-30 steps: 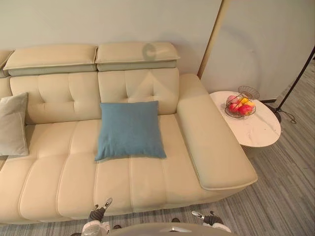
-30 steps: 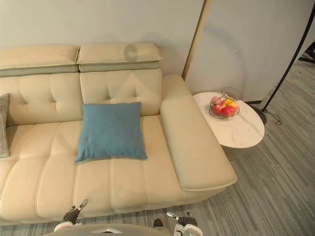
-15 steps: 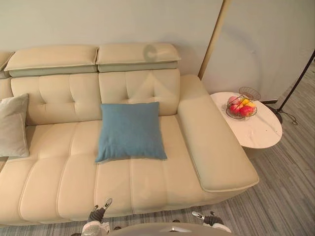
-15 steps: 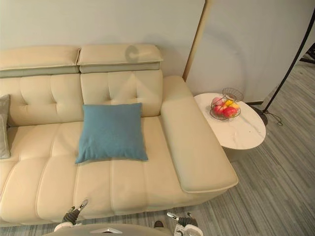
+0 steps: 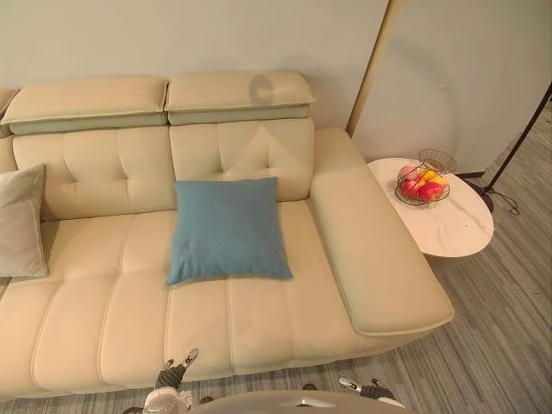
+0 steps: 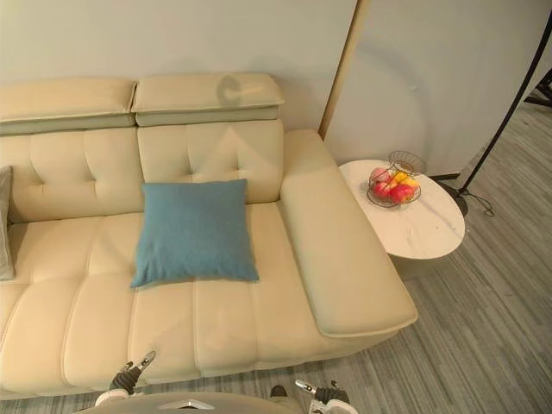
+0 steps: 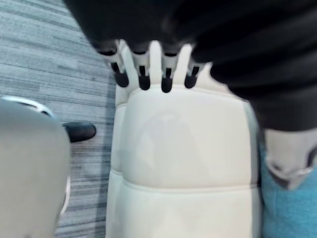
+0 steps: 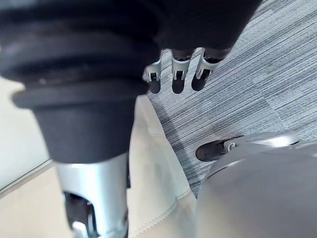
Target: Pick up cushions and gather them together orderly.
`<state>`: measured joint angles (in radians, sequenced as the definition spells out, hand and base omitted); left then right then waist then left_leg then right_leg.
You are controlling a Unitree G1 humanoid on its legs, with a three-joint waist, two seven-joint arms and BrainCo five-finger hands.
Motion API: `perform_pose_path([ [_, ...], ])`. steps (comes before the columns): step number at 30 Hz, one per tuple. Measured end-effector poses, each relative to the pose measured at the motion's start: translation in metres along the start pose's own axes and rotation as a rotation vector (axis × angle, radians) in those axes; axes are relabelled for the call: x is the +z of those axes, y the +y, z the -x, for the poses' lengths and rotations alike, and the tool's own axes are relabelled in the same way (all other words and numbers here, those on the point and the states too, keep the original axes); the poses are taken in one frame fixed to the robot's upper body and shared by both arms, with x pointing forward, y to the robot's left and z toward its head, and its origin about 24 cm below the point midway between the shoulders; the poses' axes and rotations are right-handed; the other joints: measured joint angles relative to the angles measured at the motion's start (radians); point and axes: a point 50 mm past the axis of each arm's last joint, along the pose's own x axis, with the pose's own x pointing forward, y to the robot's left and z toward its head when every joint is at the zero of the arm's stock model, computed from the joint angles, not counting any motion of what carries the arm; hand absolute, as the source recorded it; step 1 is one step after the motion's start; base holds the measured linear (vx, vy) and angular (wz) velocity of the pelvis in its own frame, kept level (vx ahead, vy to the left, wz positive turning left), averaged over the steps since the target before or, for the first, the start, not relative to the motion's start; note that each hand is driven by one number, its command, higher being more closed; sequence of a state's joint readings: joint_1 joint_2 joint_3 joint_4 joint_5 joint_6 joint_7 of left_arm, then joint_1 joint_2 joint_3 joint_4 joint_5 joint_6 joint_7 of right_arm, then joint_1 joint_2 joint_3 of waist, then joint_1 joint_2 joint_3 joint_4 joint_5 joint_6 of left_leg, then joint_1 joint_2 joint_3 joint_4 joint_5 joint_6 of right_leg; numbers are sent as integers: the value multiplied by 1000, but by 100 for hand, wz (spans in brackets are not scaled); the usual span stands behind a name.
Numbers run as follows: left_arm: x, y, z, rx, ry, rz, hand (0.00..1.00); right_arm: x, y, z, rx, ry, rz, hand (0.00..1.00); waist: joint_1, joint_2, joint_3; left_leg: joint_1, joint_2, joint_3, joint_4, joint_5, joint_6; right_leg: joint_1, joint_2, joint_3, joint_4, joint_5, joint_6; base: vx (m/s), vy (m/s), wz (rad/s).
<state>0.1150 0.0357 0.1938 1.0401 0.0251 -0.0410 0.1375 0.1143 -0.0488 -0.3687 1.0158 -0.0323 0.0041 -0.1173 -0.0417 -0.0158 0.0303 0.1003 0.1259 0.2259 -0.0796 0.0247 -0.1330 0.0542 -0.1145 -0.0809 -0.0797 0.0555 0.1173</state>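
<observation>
A blue square cushion (image 5: 228,228) leans on the right-hand seat of the cream sofa (image 5: 103,319), its top against the backrest. A grey cushion (image 5: 19,222) stands at the sofa's left end, cut off by the view's edge. My left hand (image 5: 172,377) hangs low in front of the sofa's front edge, open and holding nothing. In its wrist view the fingers (image 7: 143,74) hang relaxed over the seat, with a corner of the blue cushion (image 7: 287,208) beyond. My right hand (image 5: 366,388) is low over the floor, its fingers (image 8: 176,79) relaxed and empty.
The sofa's wide right armrest (image 5: 371,250) runs forward. Beside it stands a round white side table (image 5: 448,228) with a wire basket of fruit (image 5: 420,185). A thin black floor lamp pole (image 5: 517,142) leans at the far right. Grey striped floor (image 5: 500,345) lies in front.
The picture has shifted slightly as the camera moved. My right hand sits a little lower at the bottom edge. The cushions have not moved.
</observation>
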Motion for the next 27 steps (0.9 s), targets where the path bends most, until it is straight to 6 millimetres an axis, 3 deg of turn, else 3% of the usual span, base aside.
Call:
perform_pose_path([
  [11, 2, 1, -2, -16, 17, -10, 0, -8, -3, 0, -9, 63, -71, 0, -1, -7, 2, 2, -3, 10, 0, -7, 3, -4, 0, 18, 0, 0, 1, -4, 0, -3],
  [16, 8, 5, -4, 2, 4, 23, 0, 16, 12, -4, 30, 7, -66, 0, 24, -18, 23, -29, -16, 105, 3, -34, 12, -130, 5, 141, 34, 30, 2, -73, 21, -73],
  [17, 13, 8, -6, 11, -6, 39, 0, 22, 21, -4, 51, -9, -60, 0, 22, -32, 42, -64, -17, 118, 51, -55, 29, -166, 6, 143, 60, 46, -3, -82, 9, -98],
  [18, 21, 8, -7, 15, -26, 64, 0, 29, 29, -4, 78, -31, -38, 0, 35, -31, 66, -106, -13, 112, 110, -84, 74, -213, 21, 122, 79, 97, -29, -139, -6, -102],
  [19, 23, 8, -7, 18, -31, 78, 0, 36, 35, -3, 94, -49, -25, 0, 49, -17, 81, -130, 16, 121, 127, -87, 86, -226, 24, 92, 72, 122, -31, -137, -22, -82],
  [21, 26, 10, -8, 25, -39, 81, 0, 45, 37, -3, 100, -89, -32, 0, 28, -10, 99, -126, 11, 127, 147, -78, 65, -287, -21, -47, 445, -139, -65, -48, -55, 3],
  [22, 27, 11, -7, 27, -47, 80, 0, 38, 34, -3, 93, -70, -27, 0, 31, -18, 98, -108, 0, 103, 159, -76, 68, -267, -62, -85, 637, -227, -57, 28, -61, 52],
  [24, 28, 15, -7, 36, -53, 77, 0, 36, 37, -2, 100, -66, -24, 0, 34, -26, 94, -113, -7, 93, 176, -76, 67, -250, -84, -92, 680, -249, -47, 2, -74, 41],
  [25, 28, 21, -7, 51, -57, 74, 0, 36, 40, -1, 110, -68, -24, 0, 47, -44, 87, -122, -20, 77, 186, -73, 62, -237, -67, -87, 637, -255, -22, -44, -95, 17],
  [27, 21, 15, -6, 38, -31, 79, 0, 40, 38, -2, 103, -84, -12, 0, 65, -22, 74, -158, -12, 72, 164, -48, 53, -178, -19, -32, 443, -250, -16, -69, -91, -4],
])
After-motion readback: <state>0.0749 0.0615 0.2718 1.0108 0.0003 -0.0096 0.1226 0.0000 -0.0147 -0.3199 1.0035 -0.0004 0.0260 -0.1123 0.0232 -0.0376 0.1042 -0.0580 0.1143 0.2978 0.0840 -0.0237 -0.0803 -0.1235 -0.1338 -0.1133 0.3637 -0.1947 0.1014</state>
